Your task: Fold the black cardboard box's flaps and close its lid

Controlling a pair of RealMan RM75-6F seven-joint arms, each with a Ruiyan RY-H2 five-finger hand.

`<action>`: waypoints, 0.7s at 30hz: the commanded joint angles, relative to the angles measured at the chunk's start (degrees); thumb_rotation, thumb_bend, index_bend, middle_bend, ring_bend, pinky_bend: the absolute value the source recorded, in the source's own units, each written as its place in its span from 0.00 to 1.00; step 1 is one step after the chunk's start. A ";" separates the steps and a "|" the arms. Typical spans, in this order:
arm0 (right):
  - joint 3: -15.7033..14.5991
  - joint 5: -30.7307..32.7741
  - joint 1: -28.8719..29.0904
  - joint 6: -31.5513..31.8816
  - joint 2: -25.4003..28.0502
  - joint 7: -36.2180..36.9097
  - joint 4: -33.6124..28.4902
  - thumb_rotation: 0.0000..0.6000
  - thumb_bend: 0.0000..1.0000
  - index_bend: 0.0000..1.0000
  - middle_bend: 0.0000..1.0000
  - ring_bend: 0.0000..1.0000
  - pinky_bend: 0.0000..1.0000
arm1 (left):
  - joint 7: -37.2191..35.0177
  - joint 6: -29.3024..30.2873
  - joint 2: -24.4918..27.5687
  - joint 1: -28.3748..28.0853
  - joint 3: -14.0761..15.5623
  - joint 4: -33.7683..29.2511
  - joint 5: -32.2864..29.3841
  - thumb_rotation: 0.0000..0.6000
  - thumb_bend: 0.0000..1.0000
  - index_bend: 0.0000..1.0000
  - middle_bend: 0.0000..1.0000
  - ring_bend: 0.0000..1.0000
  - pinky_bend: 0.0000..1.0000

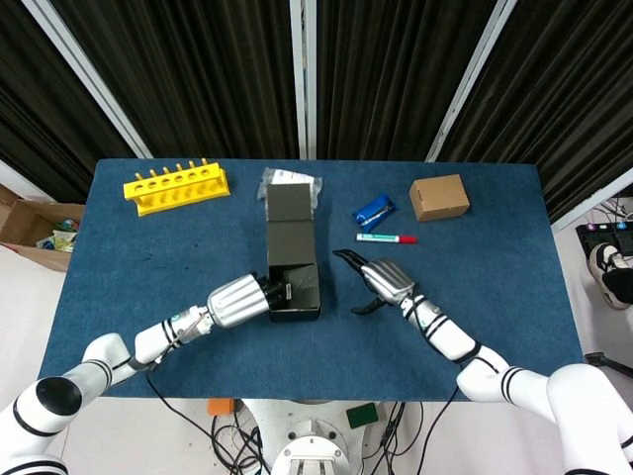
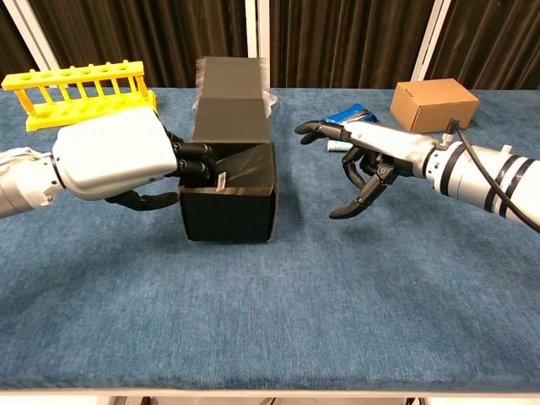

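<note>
Left robot hand [image 2: 114, 160] grips the black cardboard box [image 2: 229, 196] by its left wall, fingers inside, steadying it on the table [image 2: 270, 321] mid-near. Lid [image 1: 289, 206] stands open, far side. Right robot hand [image 2: 363, 164] waits beside, fingers spread, empty.

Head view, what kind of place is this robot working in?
Probably a lab or robot test room: black curtains all around a blue-covered table, a yellow test tube rack among assorted props, and loose cables on the floor.
</note>
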 commanded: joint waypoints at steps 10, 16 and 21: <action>1.21 2.84 -0.95 -2.04 -1.17 1.59 -1.42 1.00 0.03 0.00 0.12 0.68 0.99 | -4.32 4.92 1.61 4.80 -2.63 -4.90 -3.78 1.00 0.15 0.29 0.22 0.54 0.85; 2.37 5.18 -2.17 -2.45 -3.93 2.23 -0.97 1.00 0.00 0.00 0.09 0.68 0.99 | -14.63 10.81 2.37 8.78 -5.04 -7.27 -6.89 1.00 0.11 0.28 0.24 0.56 0.86; 4.01 6.84 -1.65 -3.54 -7.73 -0.01 -0.73 1.00 0.00 0.00 0.07 0.68 0.99 | -20.41 13.86 2.38 11.30 -6.62 -7.81 -8.71 1.00 0.10 0.29 0.27 0.59 0.86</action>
